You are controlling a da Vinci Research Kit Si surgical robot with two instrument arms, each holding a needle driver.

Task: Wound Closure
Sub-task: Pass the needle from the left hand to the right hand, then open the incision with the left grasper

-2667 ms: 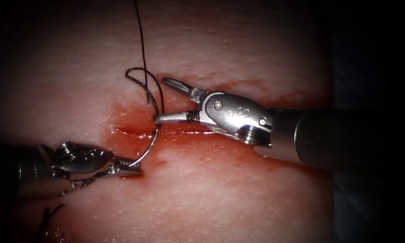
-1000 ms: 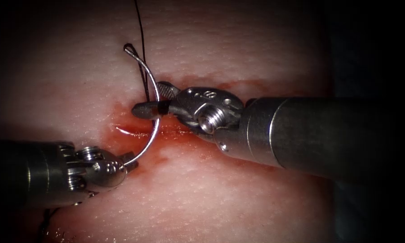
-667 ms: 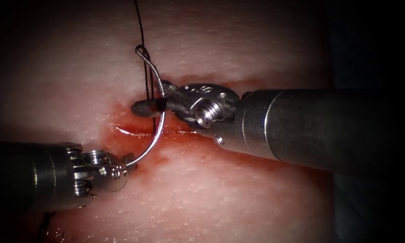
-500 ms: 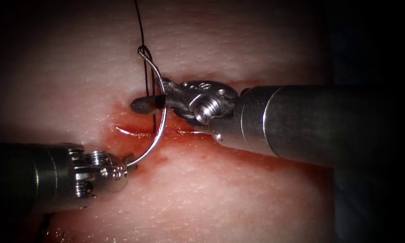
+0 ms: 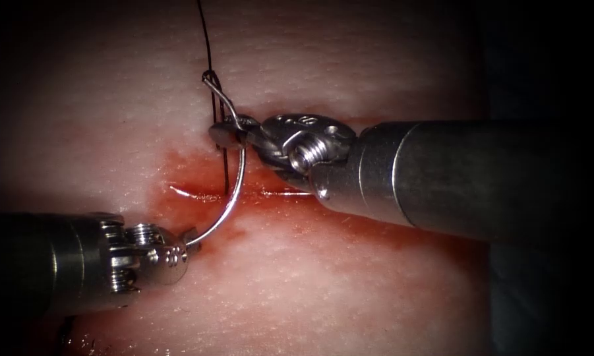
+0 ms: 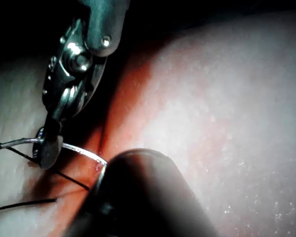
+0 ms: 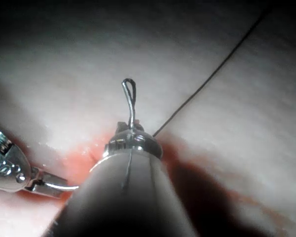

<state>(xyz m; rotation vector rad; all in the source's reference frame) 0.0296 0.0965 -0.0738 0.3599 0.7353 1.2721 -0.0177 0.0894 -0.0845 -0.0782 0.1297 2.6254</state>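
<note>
Both steel tools clamp the curved silver needle (image 5: 234, 188): left tool (image 5: 190, 242) near its tip, right tool (image 5: 234, 134) near the black thread (image 5: 206, 39) end; opposing pulls could bend it.

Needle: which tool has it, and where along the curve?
Both. Left tool grips the needle at one end; right tool grips it near the thread end.

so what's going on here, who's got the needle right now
Both tools have it. The left tool is shut on one end of the curved needle, low and left of the cut. The right tool is shut on the needle near its other end, where the thread is attached. The needle arches across the cut above the tissue, not in it as far as can be seen. Red fluid stains the tissue around the cut.
</note>
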